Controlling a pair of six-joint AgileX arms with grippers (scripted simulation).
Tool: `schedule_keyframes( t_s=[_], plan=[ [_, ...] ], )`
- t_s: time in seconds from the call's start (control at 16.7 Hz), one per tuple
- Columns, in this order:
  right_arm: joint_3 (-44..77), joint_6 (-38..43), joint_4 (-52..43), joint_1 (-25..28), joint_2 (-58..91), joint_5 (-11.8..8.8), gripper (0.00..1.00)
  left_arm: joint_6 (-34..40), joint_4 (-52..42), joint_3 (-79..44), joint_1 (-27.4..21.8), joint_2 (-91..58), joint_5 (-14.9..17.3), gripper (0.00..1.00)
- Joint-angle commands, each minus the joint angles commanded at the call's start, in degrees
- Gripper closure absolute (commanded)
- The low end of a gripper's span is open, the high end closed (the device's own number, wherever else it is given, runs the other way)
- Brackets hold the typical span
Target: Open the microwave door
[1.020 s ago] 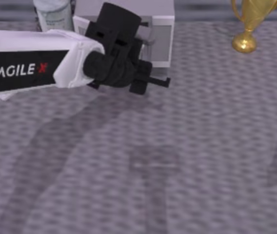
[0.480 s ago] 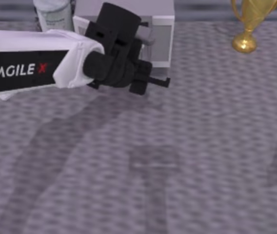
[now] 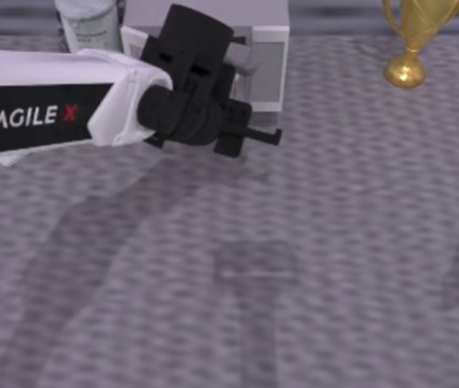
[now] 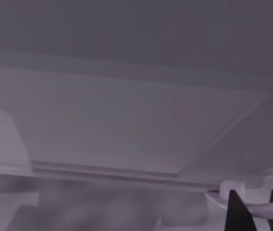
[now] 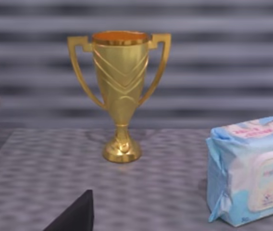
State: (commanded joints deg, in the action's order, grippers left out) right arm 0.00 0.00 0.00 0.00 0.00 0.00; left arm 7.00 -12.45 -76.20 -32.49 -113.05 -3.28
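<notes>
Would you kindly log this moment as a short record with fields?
task object: microwave at the table's far edge, left of centre
door: microwave door fills the left wrist view at close range
left pincer: at the microwave's front, low by the door
right arm: out of the top view
other items: gold trophy far right; white container left of the microwave; wipes pack near the trophy
surface: table

The light grey boxy microwave [image 3: 250, 16] sits at the table's far edge, left of centre. Its white-framed door with grey translucent window [image 3: 263, 61] (largely hidden) looks slightly ajar, though that's hard to confirm.
</notes>
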Motion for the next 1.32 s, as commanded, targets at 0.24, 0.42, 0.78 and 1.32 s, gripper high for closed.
schedule_keyframes(
  t_s=[0.24,0.42,0.78,1.32],
  plan=[
    [0.0,0.0,0.0,0.0,0.0,0.0,0.0,-2.3,0.7,1.6,1.0,1.3,1.4,1.0],
    [0.0,0.0,0.0,0.0,0.0,0.0,0.0,-3.0,0.8,2.2,1.4,1.6,1.9,1.0],
    [0.0,0.0,0.0,0.0,0.0,0.0,0.0,-3.0,0.8,2.2,1.4,1.6,1.9,1.0],
    [0.0,0.0,0.0,0.0,0.0,0.0,0.0,-3.0,0.8,2.2,1.4,1.6,1.9,1.0]
  ],
)
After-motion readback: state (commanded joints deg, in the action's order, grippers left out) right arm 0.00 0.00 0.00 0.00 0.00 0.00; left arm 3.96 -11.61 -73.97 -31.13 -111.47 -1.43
